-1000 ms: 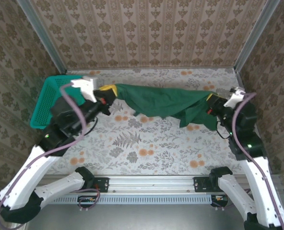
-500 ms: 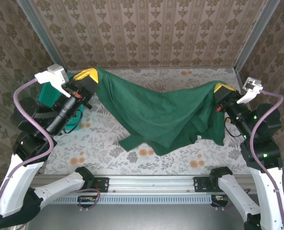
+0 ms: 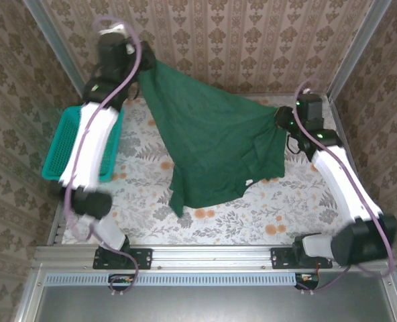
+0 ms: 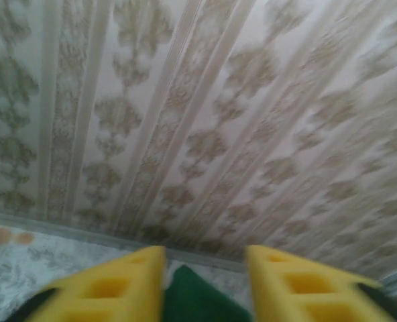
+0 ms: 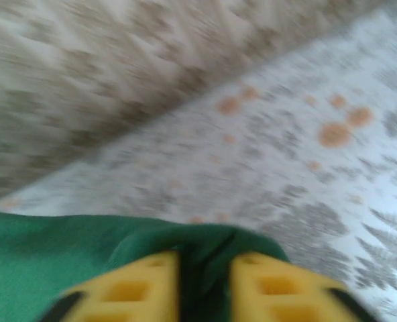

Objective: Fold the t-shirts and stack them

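One dark green t-shirt [image 3: 212, 141] hangs spread between my two grippers, its lower edge trailing on the table near the middle. My left gripper [image 3: 139, 67] is raised at the back left by the wall. In the left wrist view its yellow fingers [image 4: 118, 285] stand well apart, so the left gripper [image 4: 204, 253] is open, with a corner of the t-shirt [image 4: 192, 298] loose between them. My right gripper [image 3: 282, 121] is at the back right. In the right wrist view the right gripper [image 5: 205, 258] is open a little, with a fold of the t-shirt [image 5: 51, 248] lying in the gap.
A teal mesh basket [image 3: 54, 151] stands at the left edge, partly under my left arm. The patterned table [image 3: 265, 208] is bare in front of the shirt. Papered walls close in the back and both sides; a metal rail [image 3: 205, 255] runs along the near edge.
Both arms have swung back toward the far wall, pulling the t-shirt farther from the front. Both grippers, shut on the cloth before, have now parted.
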Controlling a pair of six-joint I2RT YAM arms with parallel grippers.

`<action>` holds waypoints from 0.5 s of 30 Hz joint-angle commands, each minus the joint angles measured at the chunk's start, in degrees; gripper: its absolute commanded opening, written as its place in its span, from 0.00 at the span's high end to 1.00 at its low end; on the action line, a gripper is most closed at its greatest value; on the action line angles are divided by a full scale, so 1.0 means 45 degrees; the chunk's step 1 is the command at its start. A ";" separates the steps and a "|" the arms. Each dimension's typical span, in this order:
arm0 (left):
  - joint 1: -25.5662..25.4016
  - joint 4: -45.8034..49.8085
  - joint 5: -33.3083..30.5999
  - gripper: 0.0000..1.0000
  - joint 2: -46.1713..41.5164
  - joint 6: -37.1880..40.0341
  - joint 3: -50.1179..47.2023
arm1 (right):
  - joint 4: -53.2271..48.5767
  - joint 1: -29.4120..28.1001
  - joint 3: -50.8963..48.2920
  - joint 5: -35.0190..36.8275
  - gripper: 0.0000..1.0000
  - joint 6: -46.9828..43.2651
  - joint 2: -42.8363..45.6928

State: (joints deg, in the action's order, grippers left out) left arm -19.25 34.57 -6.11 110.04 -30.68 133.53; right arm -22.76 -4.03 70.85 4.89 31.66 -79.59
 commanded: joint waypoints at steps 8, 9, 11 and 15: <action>-0.1297 0.5654 -0.2013 0.02 0.2740 0.0749 0.0447 | 0.0060 0.1375 -0.1921 -0.0248 0.25 0.0584 0.0449; -0.1445 0.3942 -0.2044 0.03 0.1383 0.0810 -0.2429 | 0.0637 0.1336 -0.2680 -0.0787 0.25 0.0685 0.0932; -0.2131 0.1636 -0.1886 0.05 -0.0652 0.0389 -0.6383 | 0.1327 0.1152 -0.3964 -0.1497 0.25 0.1026 0.1688; -0.2729 0.0384 -0.0687 0.11 -0.2757 -0.0543 -1.1036 | 0.2090 0.0521 -0.6162 -0.2537 0.28 0.1207 0.2257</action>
State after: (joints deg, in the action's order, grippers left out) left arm -31.68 46.09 -11.22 103.48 -30.33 91.50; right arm -16.62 -0.16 48.03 -1.39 35.53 -68.95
